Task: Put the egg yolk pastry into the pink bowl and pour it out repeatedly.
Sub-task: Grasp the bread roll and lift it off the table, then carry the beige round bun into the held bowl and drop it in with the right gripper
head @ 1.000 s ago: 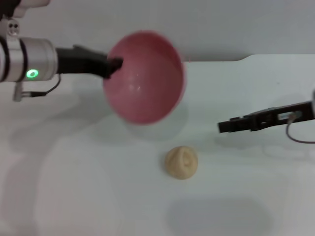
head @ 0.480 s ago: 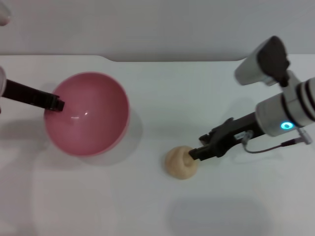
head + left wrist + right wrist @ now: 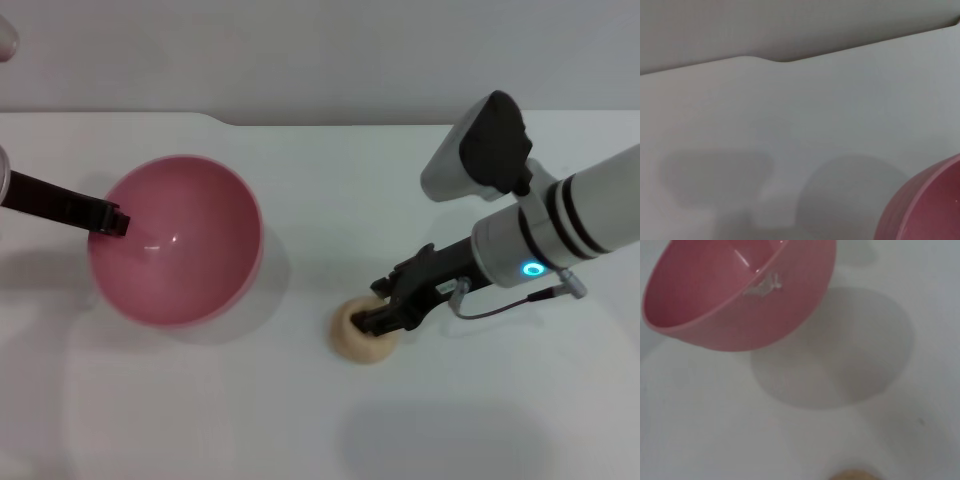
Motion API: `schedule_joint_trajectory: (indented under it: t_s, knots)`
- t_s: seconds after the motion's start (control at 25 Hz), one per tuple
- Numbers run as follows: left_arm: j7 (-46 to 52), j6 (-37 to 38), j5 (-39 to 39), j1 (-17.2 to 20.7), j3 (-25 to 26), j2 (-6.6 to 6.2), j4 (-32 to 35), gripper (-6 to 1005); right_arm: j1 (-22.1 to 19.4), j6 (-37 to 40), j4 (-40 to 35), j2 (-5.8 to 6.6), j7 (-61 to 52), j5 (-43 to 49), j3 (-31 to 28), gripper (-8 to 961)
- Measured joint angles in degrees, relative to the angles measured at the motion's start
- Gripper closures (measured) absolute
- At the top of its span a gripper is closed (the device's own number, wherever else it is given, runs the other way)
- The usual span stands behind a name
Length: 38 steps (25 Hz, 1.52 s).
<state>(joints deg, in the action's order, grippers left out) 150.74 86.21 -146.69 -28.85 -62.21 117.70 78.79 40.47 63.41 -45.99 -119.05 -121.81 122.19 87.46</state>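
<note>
Head view: egg yolk pastry [image 3: 357,340] resting on the white table [image 3: 330,190], low and just right of centre, at about 4 o'clock from the pink bowl [image 3: 180,240] and well apart from it. Right gripper [image 3: 375,318] reaching in from 2 o'clock, black fingers [image 3: 392,318] lying over the pastry's top and touching it; whether clenched on the dough or merely spread around it cannot be told. Blue light glowing on the right arm's wrist [image 3: 527,268], with a thin cable looping beneath. Pink bowl at the 9 o'clock side of the scene, mouth turned upward and a little toward the camera, glossy inside bare. Left gripper [image 3: 112,220] coming in from 9 o'clock, clamped on the bowl's rim, one dark finger showing inside the wall. From the right wrist view, bowl lifted clear of the table, tilted, its round shadow [image 3: 840,355] cast on the surface below, with a sliver of pastry at the frame's edge.
</note>
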Motion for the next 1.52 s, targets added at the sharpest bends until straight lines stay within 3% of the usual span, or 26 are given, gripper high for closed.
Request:
schedule_joint_trajectory:
  t_s: [0.2, 0.56, 0.84, 1.0, 1.08, 1.2, 1.36, 1.52]
  knots:
    - [-0.1, -0.2, 0.0, -0.3, 0.0, 0.0, -0.2, 1000, 0.3, -2.1, 3.4, -0.04, 3.5, -5.8, 1.9, 544]
    - [0.0, 0.1, 0.0, -0.6, -0.2, -0.08, -0.1, 1001, -0.2, -2.0, 3.9, 0.17, 3.4, -6.0, 1.7, 556]
    - [0.0, 0.2, -0.1, -0.6, -1.3, -0.05, -0.2, 1000, -3.4, 1.6, 0.3, 0.39, 3.5, -6.9, -7.7, 597]
    - [0.1, 0.2, -0.1, -1.5, -4.9, 0.0, -1.1, 1001, -7.5, 6.8, -7.7, 0.54, 3.8, -7.0, -14.1, 620]
    - [0.5, 0.2, 0.0, -3.1, -7.4, 0.05, -3.2, 1002, -10.7, 10.2, -15.3, 0.36, 3.8, -7.9, -17.6, 634]
    - [1.3, 0.2, 0.5, -6.3, -12.1, 0.31, -6.8, 1002, -11.7, 13.0, -19.0, 0.24, 4.2, -9.6, -19.7, 655]
    - [3.0, -1.2, 0.8, -10.6, -20.1, 0.91, -9.6, 1002, -10.7, 20.7, -22.5, 0.33, 7.1, -12.4, -20.7, 688]
    - [4.2, -2.9, 1.7, -14.1, -25.8, 1.24, -10.7, 1001, -8.5, 23.2, -23.0, 0.35, 7.8, -12.2, -16.2, 722]
